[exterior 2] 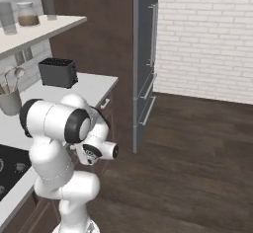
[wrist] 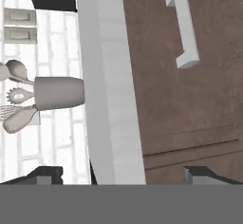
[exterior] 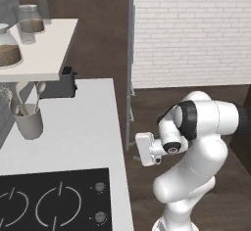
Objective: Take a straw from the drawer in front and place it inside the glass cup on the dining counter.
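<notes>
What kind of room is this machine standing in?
A home kitchen, by the look of it: a black glass cooktop set in a white counter, a dark toaster, and a tall steel fridge.

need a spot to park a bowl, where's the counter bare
Free: the white counter between the utensil holder, the toaster and the cooktop, out to its right edge. Crowded: the shelf above, with jars at its left end, and the back left corner around the holder.
</notes>
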Controlling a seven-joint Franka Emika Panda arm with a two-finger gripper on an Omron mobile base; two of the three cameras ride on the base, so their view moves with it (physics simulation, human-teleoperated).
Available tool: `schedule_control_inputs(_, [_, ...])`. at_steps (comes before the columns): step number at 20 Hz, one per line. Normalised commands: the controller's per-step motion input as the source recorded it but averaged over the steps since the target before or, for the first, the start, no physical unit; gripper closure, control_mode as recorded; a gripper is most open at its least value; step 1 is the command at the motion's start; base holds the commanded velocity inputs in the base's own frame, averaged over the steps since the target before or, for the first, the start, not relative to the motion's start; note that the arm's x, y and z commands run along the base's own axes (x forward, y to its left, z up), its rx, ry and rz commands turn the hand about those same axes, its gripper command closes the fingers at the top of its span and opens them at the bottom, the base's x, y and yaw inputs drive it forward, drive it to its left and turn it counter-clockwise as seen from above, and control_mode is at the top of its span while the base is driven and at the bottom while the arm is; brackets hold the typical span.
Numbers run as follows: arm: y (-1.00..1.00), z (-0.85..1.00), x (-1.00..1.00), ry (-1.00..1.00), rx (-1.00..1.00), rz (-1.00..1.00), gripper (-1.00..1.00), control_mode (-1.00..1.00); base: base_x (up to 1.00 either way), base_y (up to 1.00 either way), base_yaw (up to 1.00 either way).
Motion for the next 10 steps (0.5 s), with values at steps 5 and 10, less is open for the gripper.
schedule_control_inputs(5, [0.0, -0.3, 0.21, 0.0, 0.08, 0.0, -1.0, -1.0, 0.0, 0.0, 0.0])
schedule_control_inputs(10, [0.03, -0.2, 0.19, -0.02, 0.05, 0.02, -1.0, -1.0, 0.0, 0.0, 0.0])
